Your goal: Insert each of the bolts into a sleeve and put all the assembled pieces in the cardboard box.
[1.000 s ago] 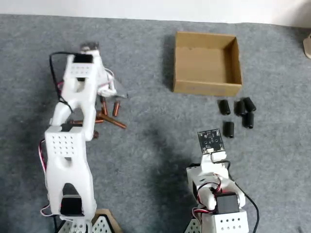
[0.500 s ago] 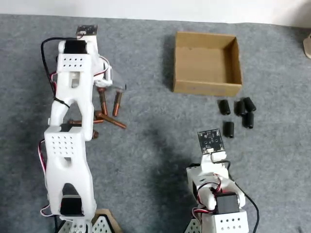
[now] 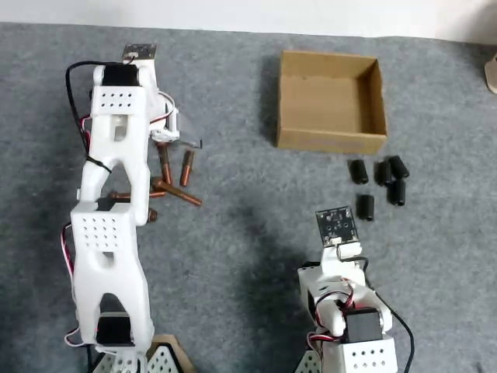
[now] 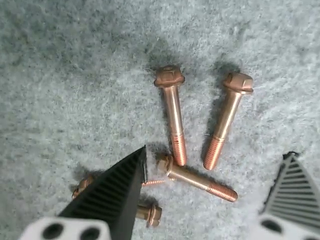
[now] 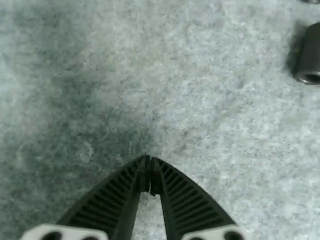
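A: Left wrist view, what did it show of the left tool?

B: Its two black fingers stood spread wide above a loose cluster of copper bolts on the grey felt tabletop. Two bolts lay side by side, slightly apart, with their heads pointing the same way. A third bolt lay crosswise just beside their threaded ends.

A: Which looked best to take?

B: Probably the outer bolt of the pair, since it seemed to touch nothing. The fingers would do well to straddle its shank crosswise, nearer the head. They should then come straight down so that neither tip nudged the crosswise bolt.

A: And the other things?

B: In the high view, five black sleeves lay well apart from the bolts, just in front of the open cardboard box. The right tool was pressed closed, low over the felt, with one sleeve near it.
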